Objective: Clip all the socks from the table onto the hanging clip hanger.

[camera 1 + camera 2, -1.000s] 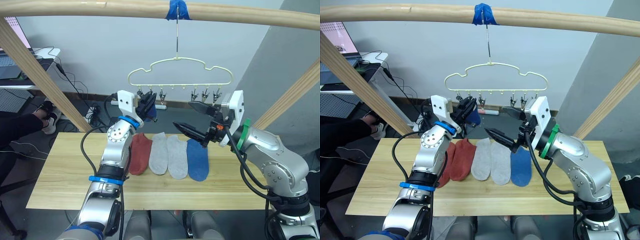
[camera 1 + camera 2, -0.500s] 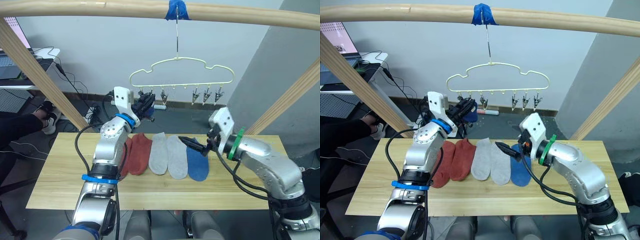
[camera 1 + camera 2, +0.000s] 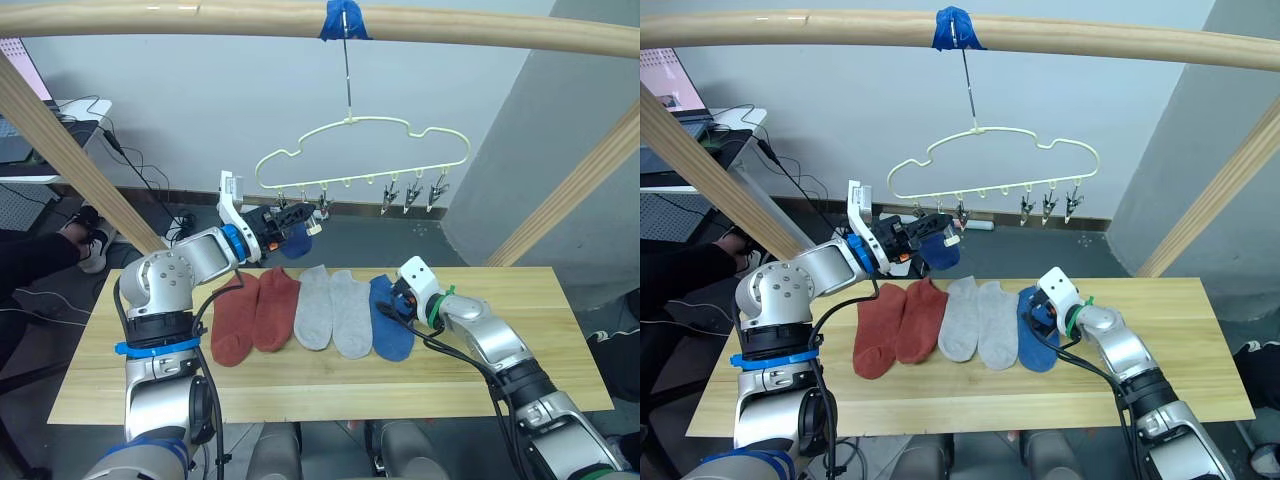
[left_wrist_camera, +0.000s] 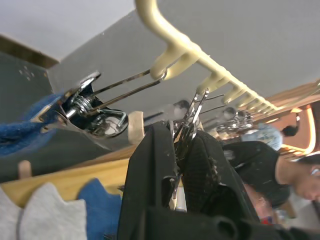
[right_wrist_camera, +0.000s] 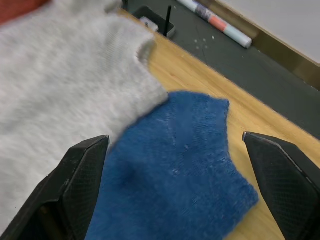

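Light wood table (image 3: 520, 360), frame centre: blue sock (image 5: 180, 175) lies flat between wide-open right gripper (image 5: 185, 150) fingers; left gripper (image 4: 177, 165) pinches hanger clip (image 4: 187, 125).

This looks like a robotics lab or test room, not a home. A bare frame of round wooden poles (image 3: 300, 20) stands over the plain wooden table (image 3: 300, 385), and the clip hanger (image 3: 360, 150) hangs above the left gripper (image 3: 290, 215) from a strip of blue tape (image 3: 343, 18) wound round the top pole. Beyond and well to the outer side of the left gripper, a desk (image 3: 70, 110) carries a laptop (image 3: 670, 95), with loose black cables (image 3: 150, 180) trailing down the wall to the dark floor. Behind the right gripper (image 3: 397, 305), the walls are plain, pale and grey. A seated person's legs and shoe (image 3: 85, 245) show beside the desk.
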Controlling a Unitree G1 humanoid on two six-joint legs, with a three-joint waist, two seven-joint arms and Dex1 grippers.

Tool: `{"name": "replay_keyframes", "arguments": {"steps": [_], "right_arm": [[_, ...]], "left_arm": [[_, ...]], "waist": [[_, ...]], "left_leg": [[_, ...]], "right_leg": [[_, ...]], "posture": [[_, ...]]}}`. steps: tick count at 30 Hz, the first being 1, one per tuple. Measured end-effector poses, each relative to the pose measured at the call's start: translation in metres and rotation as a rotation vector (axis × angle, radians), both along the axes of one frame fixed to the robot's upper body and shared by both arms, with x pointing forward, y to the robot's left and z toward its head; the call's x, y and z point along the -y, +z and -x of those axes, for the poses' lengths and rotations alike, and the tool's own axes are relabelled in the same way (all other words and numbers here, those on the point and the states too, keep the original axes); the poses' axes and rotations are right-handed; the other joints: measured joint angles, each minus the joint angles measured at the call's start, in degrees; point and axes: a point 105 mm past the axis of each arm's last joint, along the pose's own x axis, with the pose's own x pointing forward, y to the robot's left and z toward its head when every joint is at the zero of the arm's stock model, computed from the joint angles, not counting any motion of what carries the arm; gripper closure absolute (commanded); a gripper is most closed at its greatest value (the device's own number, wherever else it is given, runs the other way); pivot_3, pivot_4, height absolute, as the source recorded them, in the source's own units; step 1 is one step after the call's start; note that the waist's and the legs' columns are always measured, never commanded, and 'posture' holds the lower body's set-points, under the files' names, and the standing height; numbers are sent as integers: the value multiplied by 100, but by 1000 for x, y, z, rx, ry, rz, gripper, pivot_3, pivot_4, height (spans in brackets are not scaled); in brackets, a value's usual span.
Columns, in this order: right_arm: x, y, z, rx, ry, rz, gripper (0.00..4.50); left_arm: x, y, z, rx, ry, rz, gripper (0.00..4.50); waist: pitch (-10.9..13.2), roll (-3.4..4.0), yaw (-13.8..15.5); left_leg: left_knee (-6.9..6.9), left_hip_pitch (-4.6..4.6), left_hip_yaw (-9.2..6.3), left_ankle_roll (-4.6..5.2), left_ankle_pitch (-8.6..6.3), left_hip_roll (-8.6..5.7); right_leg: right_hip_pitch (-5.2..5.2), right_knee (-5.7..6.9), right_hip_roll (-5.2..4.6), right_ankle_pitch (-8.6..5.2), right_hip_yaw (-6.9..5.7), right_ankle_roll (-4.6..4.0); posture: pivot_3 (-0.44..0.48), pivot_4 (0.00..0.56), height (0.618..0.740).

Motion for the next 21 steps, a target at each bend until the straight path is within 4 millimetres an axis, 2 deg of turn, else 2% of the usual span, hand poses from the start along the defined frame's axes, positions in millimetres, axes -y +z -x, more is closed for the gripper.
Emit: {"name": "replay_keyframes", "arguments": {"steps": [3,6,14,17,19,21], "right_arm": [[6,-14,4,-45,-1,24,0],[6,-15,6,-56,15,23,605],[5,-21,21,-49,56,24,3467],[11,-20,26,-28,68,50,4486],[17,-16,28,-6,74,77,4486],[16,-2,30,39,92,69,4486]], "left_arm": [[-1,0,1,-5,2,-4,4235],[1,0,3,-1,-6,-24,4235],[0,-2,2,13,11,-25,4235],[0,-2,2,18,12,-27,4235],[0,-2,3,20,11,-28,4235],[0,-4,4,15,7,-28,4235]], "waist": [[0,0,6],[-1,0,5],[-2,-1,27],[-2,-1,60],[-2,-1,68],[-2,-1,66]], "left_leg": [[0,0,1,-6,3,1],[0,4,2,-8,4,1],[3,8,1,-6,2,-1],[3,7,2,-8,3,-2],[3,7,5,-8,3,-2],[1,7,4,-9,3,1]], "right_leg": [[-1,0,0,0,1,0],[2,1,0,0,3,0],[9,2,-1,0,3,0],[8,0,-2,0,4,0],[6,1,-2,0,7,0],[4,1,-1,0,7,0]], "posture": [[-35,202,740],[-32,197,740],[-24,189,740],[-24,189,740],[-21,182,740],[-24,177,740]]}}
